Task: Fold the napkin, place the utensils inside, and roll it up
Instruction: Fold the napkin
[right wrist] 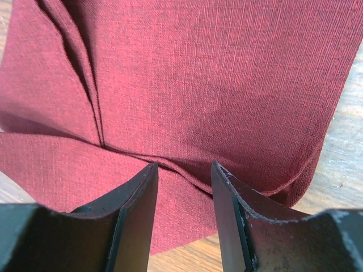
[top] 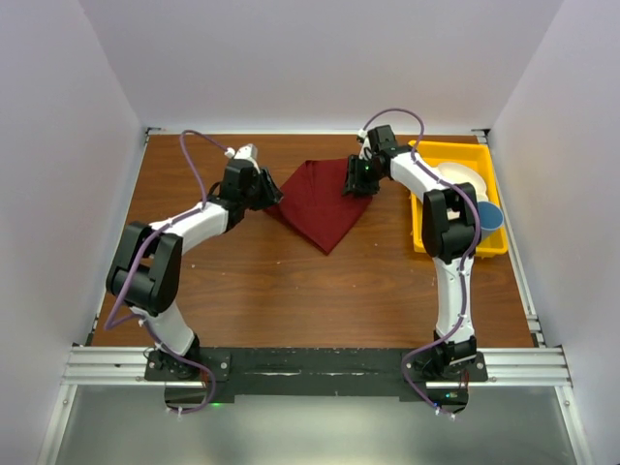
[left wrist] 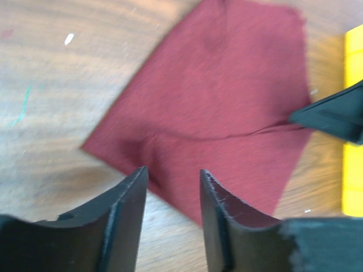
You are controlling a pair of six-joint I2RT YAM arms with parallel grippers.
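Observation:
The maroon napkin (top: pixel 325 203) lies folded into a pointed shape on the wooden table, its tip toward the near side. My left gripper (top: pixel 274 197) stands open at the cloth's left edge. In the left wrist view that gripper (left wrist: pixel 172 170) has only the napkin's (left wrist: pixel 227 96) border and bare wood between its fingers. My right gripper (top: pixel 355 184) sits over the cloth's upper right corner. In the right wrist view the right gripper (right wrist: pixel 184 165) is open, and a fold ridge of the napkin (right wrist: pixel 215 85) runs across the gap. No utensils are in view.
A yellow tray (top: pixel 455 148) stands at the right of the table, holding a white plate (top: pixel 463 179) and a blue cup (top: pixel 490 215). The right arm's forearm crosses over the tray. White walls close in the table on three sides.

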